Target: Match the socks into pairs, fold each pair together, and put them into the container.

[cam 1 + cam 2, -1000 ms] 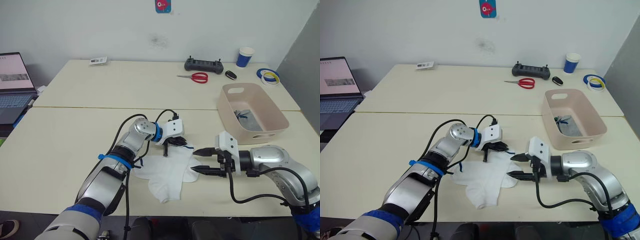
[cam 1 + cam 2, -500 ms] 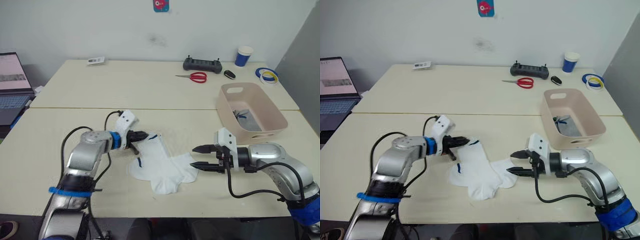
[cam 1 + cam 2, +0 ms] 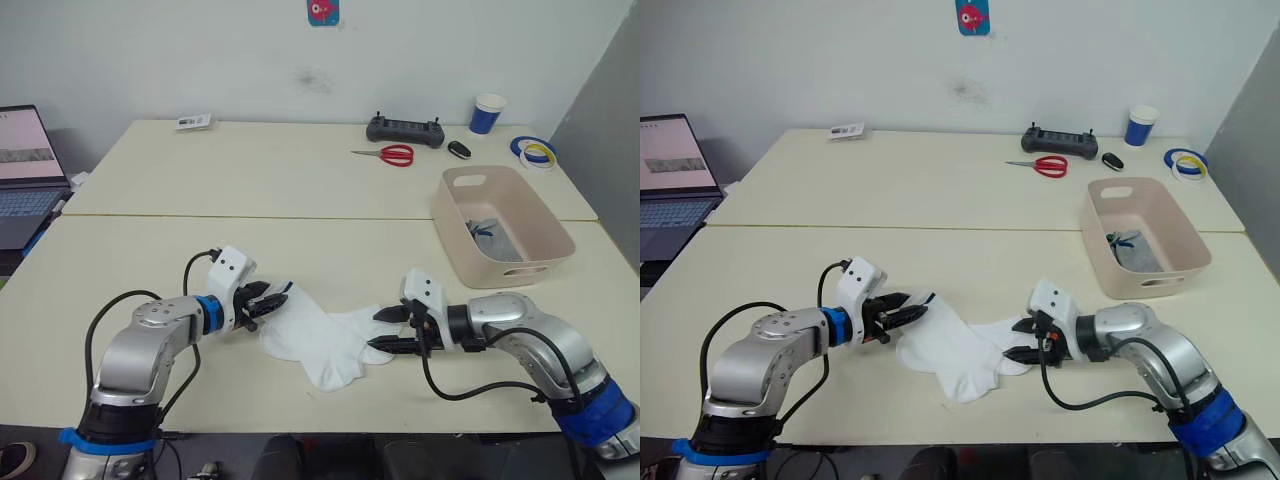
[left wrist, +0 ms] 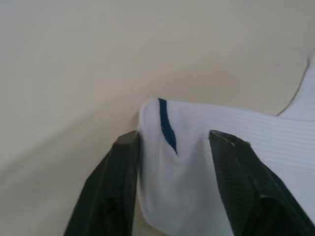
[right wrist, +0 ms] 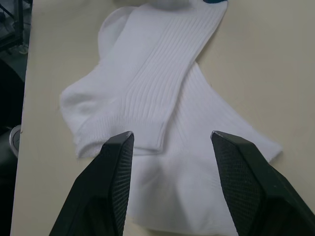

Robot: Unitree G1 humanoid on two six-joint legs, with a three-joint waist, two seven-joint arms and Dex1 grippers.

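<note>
Right claw (image 3: pixel 386 329) is part open at white socks (image 3: pixel 322 343).

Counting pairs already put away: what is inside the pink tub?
The tub holds something grey with a blue mark, likely folded socks. The near wall hides the front of its floor, so I cannot count them.

The white socks (image 5: pixel 147 98) are soft ribbed knit cloth, matt. Worktop (image 3: pixel 300 180) looks like smooth cream laminate, the container (image 3: pixel 545 235) smooth matt plastic, and claw fingers (image 5: pixel 115 182) textured black plastic.
</note>
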